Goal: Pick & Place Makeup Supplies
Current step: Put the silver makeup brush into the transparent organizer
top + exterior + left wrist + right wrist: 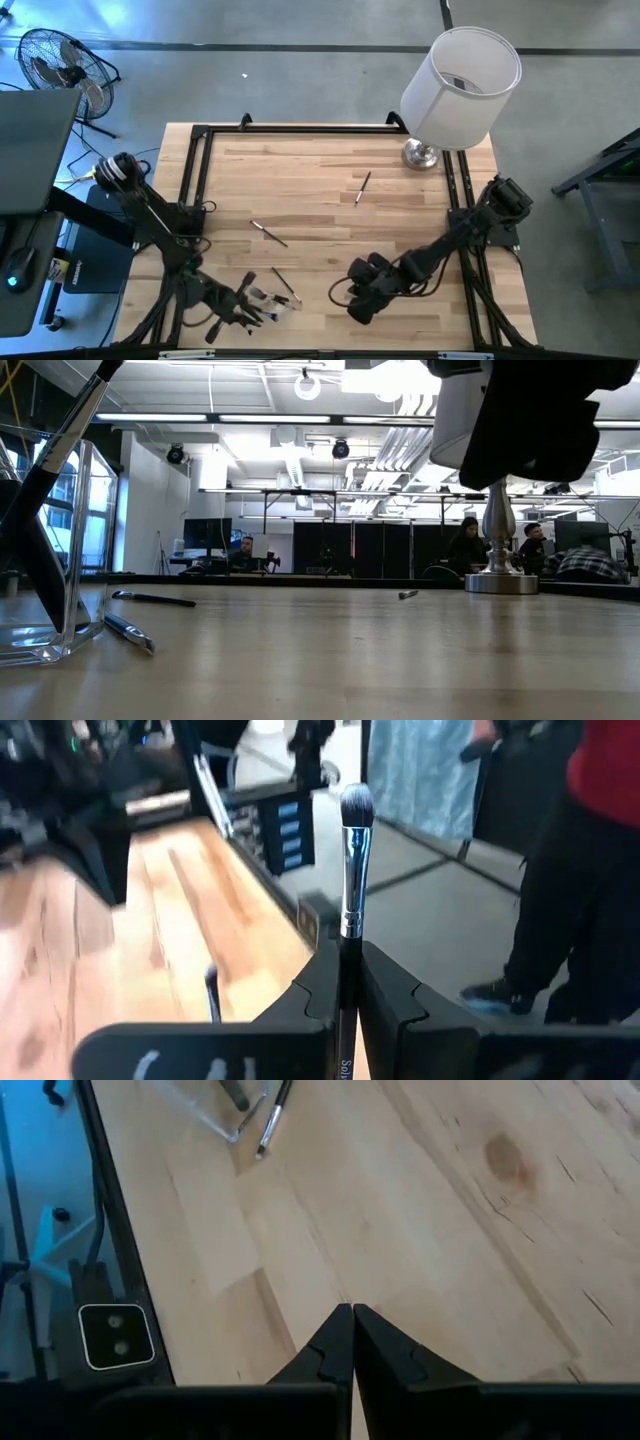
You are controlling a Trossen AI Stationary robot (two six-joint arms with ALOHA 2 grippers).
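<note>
The left gripper (350, 982) was pinching a makeup brush (352, 860) between its two dark fingers (318, 985), handle clamped upright so the silver ferrule and dark rounded tip stood clear above the fingertips. Seen from above, that gripper (250, 305) sat at the near left part of the wooden table (330, 190), right over a small clear container (272, 300). From table height the container (60, 550) showed as a clear-walled holder with a dark handle leaning inside it, though its left side was cut off by the frame.

Three more brushes lay loose on the boards: one (283, 283) just beside the container, one (268, 232) a little farther in toward the middle, and a third (362, 188) well apart, up near the lamp (455, 85). How many brushes were already in the container I could not make out; the gripper covered most of it.

The right gripper (352, 1330) had its fingers pressed together on nothing, hovering low over bare wood at the near middle (362, 295). Its camera caught only a corner of the container and the tip end of the nearest brush (272, 1120).

A person (590, 850) stood beyond the table's edge, seen only from the torso down.
</note>
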